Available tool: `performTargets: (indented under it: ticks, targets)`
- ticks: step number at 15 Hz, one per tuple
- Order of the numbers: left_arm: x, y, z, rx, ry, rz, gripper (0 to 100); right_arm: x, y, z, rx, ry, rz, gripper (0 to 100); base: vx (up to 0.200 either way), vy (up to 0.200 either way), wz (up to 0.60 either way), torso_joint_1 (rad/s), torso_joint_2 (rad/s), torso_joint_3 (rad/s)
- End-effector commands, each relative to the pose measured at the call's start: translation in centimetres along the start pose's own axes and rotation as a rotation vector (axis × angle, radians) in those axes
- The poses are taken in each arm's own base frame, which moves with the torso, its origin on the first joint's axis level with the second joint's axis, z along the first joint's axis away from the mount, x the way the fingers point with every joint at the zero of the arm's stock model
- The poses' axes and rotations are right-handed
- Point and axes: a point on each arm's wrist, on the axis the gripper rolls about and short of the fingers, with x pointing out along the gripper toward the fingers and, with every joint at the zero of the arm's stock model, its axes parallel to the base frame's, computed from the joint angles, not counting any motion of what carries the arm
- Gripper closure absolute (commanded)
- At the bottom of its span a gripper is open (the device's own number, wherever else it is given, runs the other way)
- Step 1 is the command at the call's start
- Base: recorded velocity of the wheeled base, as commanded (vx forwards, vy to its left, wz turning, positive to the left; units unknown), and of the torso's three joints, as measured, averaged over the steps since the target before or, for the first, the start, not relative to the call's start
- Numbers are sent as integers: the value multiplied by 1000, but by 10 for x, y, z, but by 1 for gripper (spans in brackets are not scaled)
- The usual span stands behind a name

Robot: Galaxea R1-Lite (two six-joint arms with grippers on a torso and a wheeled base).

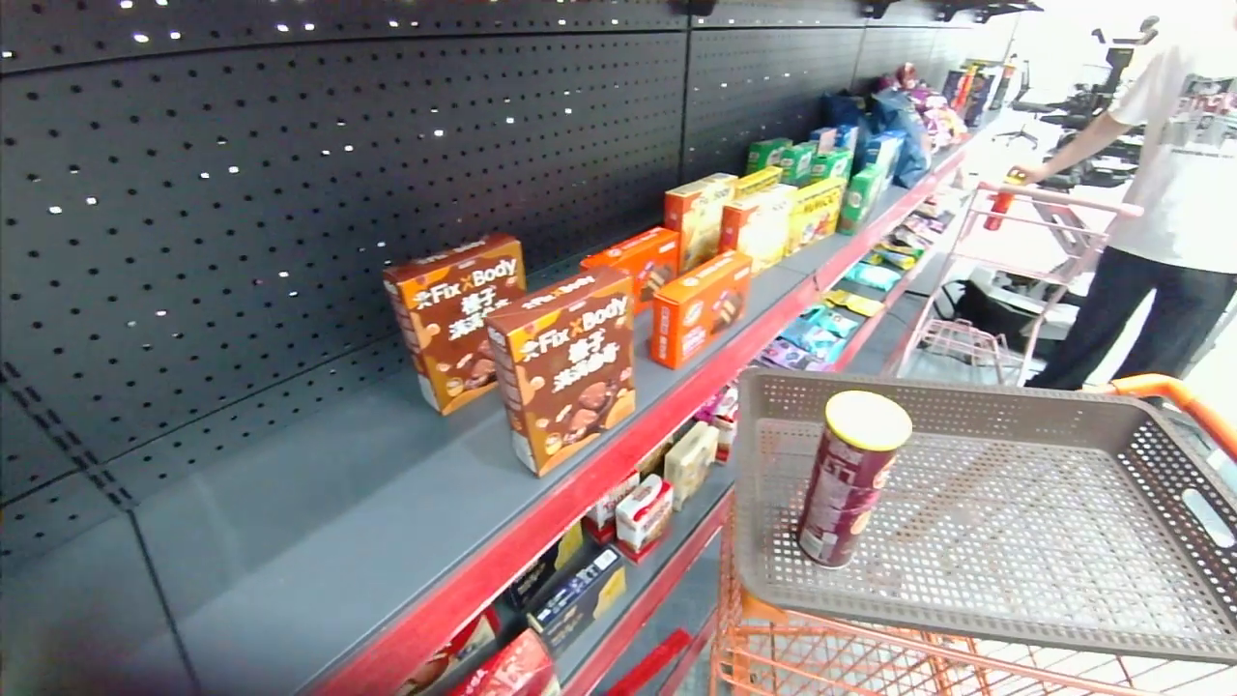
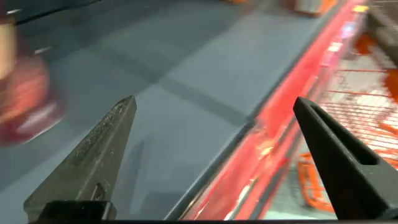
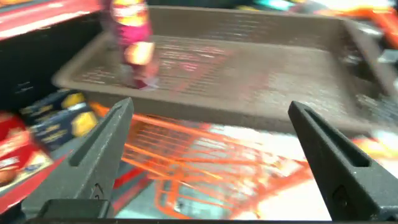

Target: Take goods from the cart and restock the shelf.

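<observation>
In the head view, a can (image 1: pixel 852 478) stands upright at the shelf side of the grey tray (image 1: pixel 966 619) atop the orange cart (image 1: pixel 850 657). Alongside, the shelf (image 1: pixel 367 503) holds brown boxes (image 1: pixel 565 367) and orange boxes (image 1: pixel 701 307) before black pegboard (image 1: pixel 290 145). In the left wrist view, the left gripper (image 2: pixel 212 102) hangs spread wide over the grey shelf board by its red edge. In the right wrist view, the right gripper (image 3: pixel 209 104) gapes empty, facing the tray and can.

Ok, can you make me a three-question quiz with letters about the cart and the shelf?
1. Where is the chip can? A) on the floor B) in the grey tray C) inside a box
2. How many brown boxes stand at the shelf's near end? A) one B) two C) five
3. The right end effector is: A) open B) shut on the can C) shut on a box
Answers: B, it stands upright there; B, two matching ones show; A, fingers spread, nothing between.
</observation>
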Motion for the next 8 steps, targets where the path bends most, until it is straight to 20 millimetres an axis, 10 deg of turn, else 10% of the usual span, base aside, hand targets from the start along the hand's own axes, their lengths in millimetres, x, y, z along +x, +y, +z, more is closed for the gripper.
performTargets:
  ticks: [1,8]
  targets:
    - [0,0,0,0,1,0,0,0,0,0,0,0,1,0,0,0,0,0,0,0]
    - [0,0,0,0,1,0,0,0,0,0,-2,3,2,0,0,0,0,0,0,0]
